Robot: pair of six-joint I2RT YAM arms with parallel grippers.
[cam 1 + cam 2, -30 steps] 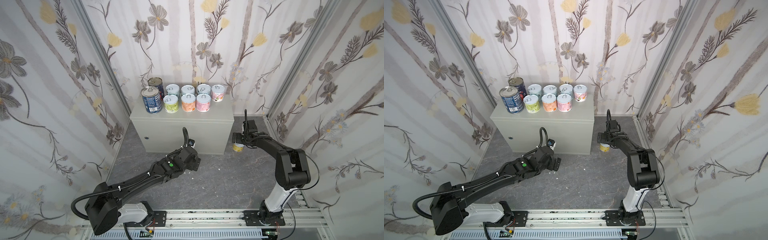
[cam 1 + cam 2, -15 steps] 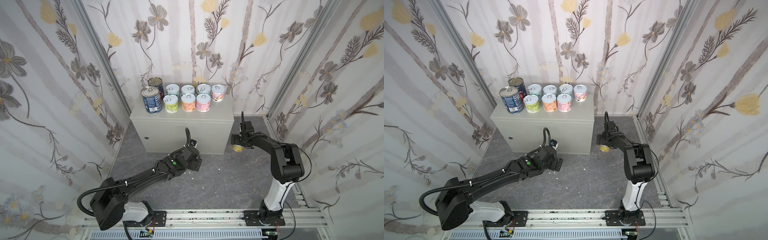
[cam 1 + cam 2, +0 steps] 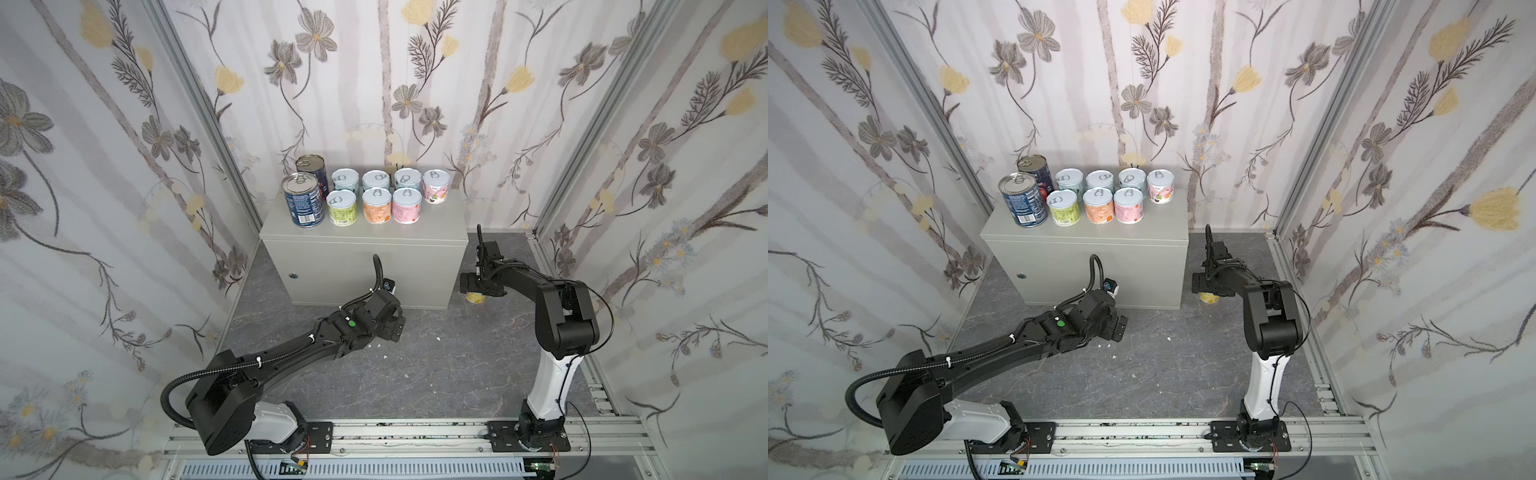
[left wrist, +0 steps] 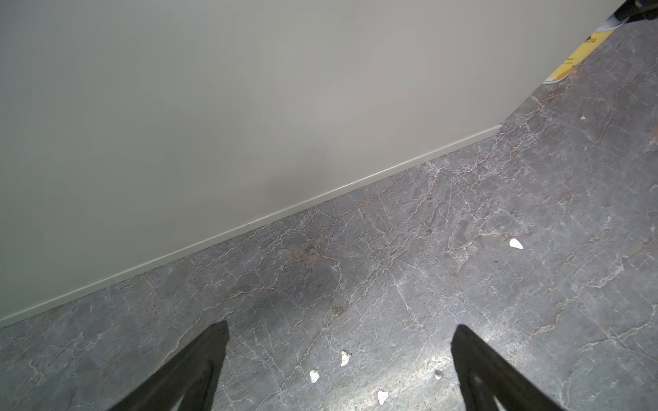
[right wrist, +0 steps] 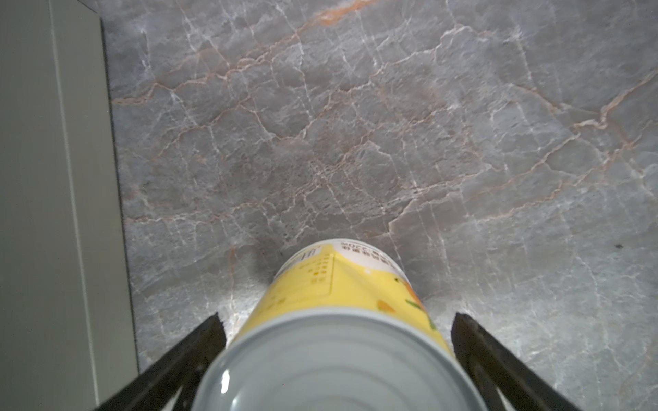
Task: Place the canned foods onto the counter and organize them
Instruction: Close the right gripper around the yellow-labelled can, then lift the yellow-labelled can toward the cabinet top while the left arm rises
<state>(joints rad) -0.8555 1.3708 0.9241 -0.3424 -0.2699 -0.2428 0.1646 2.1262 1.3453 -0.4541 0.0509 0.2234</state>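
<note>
- The rail (image 3: 415,432) carrying both arm bases lies nearest me, well in front of the counter (image 3: 361,245).
- My left gripper (image 4: 340,327) hovers low over the grey floor (image 3: 436,374), just in front of the counter's front face. Its claw is spread wide with nothing between the fingers.
- A few white chips (image 4: 515,243) lie on the floor near that claw, also in front of the counter.
- My right gripper (image 5: 338,318) sits low beside the counter's right end, near the front corner. Its claw is spread wide and straddles the yellow can (image 5: 338,281). A sliver of floor shows between each fingertip and the label, so I read it as not clamped.
- The yellow can stands on end on the floor, just beside the counter's right end and not on it.
- A small round lock (image 3: 294,275) sits on the counter's front face, toward its left end.
- Nine cans stand in two rows on the counter's top, toward its rear.
- The front row, from the counter's left end, holds a tall blue can (image 3: 303,199), a green can (image 3: 341,208), an orange can (image 3: 377,206) and a pink can (image 3: 407,205).
- The rear row holds a second tall blue can (image 3: 311,166) and four short cans (image 3: 376,180).
</note>
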